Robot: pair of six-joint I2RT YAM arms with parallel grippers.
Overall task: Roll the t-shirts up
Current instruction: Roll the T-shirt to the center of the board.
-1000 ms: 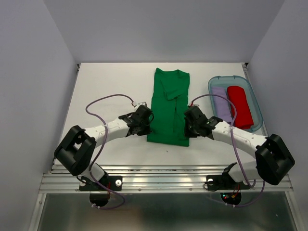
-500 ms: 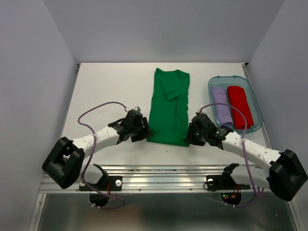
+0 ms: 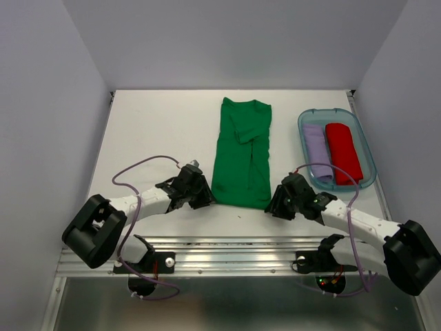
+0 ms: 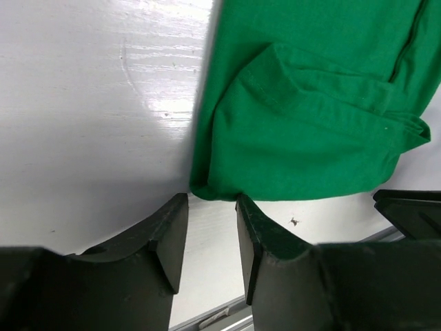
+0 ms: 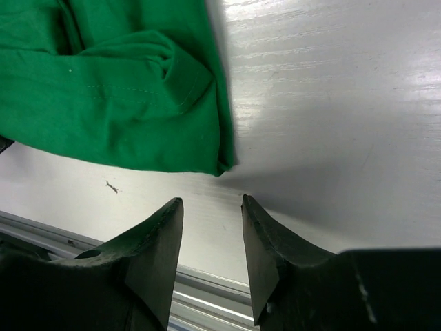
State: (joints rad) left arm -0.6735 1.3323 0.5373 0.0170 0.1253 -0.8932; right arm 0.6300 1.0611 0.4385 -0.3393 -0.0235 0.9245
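Left fingers (image 4: 169, 238) apart | right fingers (image 5: 155, 248) apart | both beside green t-shirt (image 3: 241, 162) near corners

The top external camera hangs high above and behind the arm bases at 6 o'clock and looks steeply down toward 12 o'clock, far enough off to take in the whole white table (image 3: 158, 124). Each wrist camera sits low and very close to the tabletop, looking forward past its own fingers: the left gripper (image 4: 211, 203) faces the near left corner of the green t-shirt (image 4: 310, 124), the right gripper (image 5: 211, 202) its near right corner. All three views share that shirt's near hem, the small dark speck (image 4: 295, 221) just beside it and the metal rail (image 3: 241, 252) along the table's near edge.
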